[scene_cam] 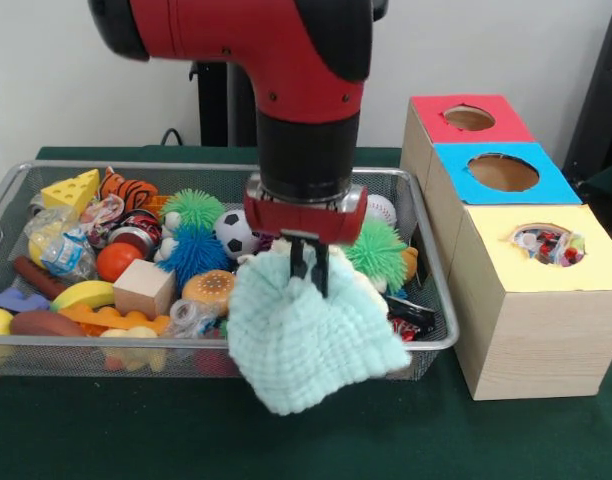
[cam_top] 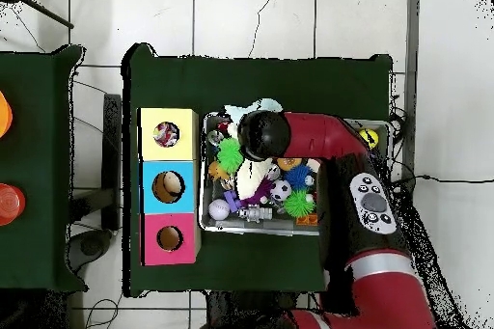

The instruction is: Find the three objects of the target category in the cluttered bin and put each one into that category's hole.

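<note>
My gripper is shut on a mint-green knitted cloth and holds it hanging over the front rim of the wire mesh bin. The cloth also shows in the overhead view; there the arm hides the gripper. Crinkly wrappers lie at the bin's left end: one clear with yellow and blue print, one with red print. A small clear one lies by the front rim. Another printed wrapper sits in the yellow-topped hole, which also shows in the overhead view.
The bin holds several toys: green spiky balls, a blue spiky ball, a soccer ball, a wooden block, a cheese wedge. Blue-topped and red-topped holes stand behind the yellow one.
</note>
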Motion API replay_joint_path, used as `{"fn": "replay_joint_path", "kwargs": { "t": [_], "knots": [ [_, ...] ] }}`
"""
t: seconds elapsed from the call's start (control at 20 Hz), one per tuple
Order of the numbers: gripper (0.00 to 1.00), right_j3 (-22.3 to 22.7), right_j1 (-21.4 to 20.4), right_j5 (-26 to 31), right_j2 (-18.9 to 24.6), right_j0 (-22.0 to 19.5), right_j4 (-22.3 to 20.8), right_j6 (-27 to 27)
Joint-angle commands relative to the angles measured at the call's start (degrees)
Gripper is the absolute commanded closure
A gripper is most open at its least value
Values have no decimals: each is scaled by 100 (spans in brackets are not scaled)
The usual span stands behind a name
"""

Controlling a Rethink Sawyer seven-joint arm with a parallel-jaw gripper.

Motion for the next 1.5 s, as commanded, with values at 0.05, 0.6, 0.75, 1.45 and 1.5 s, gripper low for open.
{"fn": "replay_joint_path", "kwargs": {
  "t": [0.05,0.6,0.75,1.45,1.5],
  "knots": [
    [100,635,-1268,1462,304,119,384,-319],
    [100,1194,-2359,2014,269,93,544,-505],
    [100,1349,-2379,1936,322,-20,553,-664],
    [100,1619,-2193,960,305,131,223,-351],
    [100,1609,-2158,910,303,144,212,-313]
  ]
}}
